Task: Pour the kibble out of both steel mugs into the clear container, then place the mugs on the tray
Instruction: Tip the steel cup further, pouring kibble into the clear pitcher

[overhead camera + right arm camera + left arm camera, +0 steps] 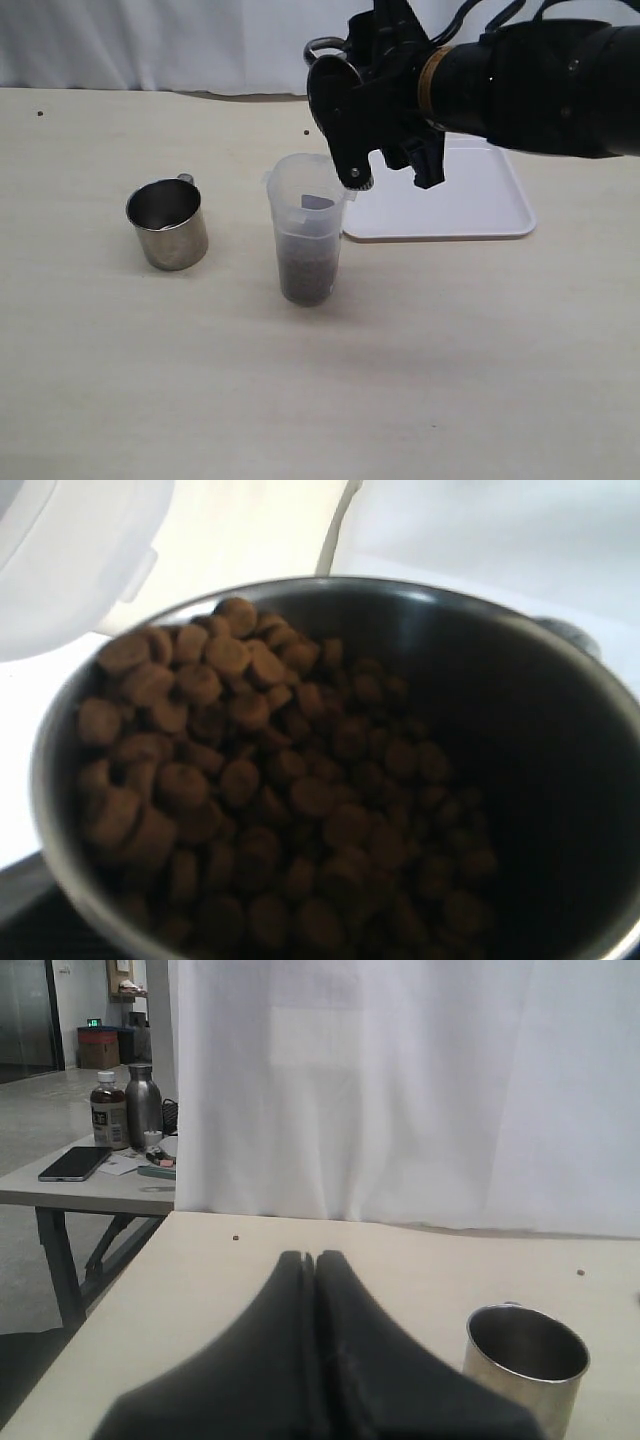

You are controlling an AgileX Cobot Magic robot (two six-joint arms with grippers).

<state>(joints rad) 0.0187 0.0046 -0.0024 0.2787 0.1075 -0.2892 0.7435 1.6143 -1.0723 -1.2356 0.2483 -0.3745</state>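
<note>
Steel mug (167, 225) at left stands apparently empty; our left gripper (309, 1265) near it is pinched shut on nothing. Mid-table, the clear container (308, 240) holds kibble (308, 275) low down. Our right gripper (368, 130) clamps the second mug (335, 95), full, tilted above the rim: we'd tip slowly, lip centred. The tray (470, 205) lies rightward. The label on a far bottle (108, 1110) is unreadable.

I see a pale beige surface (450, 380), matte and evenly lit. A white curtain (400, 1090) hangs right behind it. Past the curtain's edge there's a grey side table (60, 1188) with a phone (73, 1163), a brown bottle (108, 1110) and a steel flask (143, 1107). Grey floor (30, 1110), boxes (98, 1048) at the far wall.
</note>
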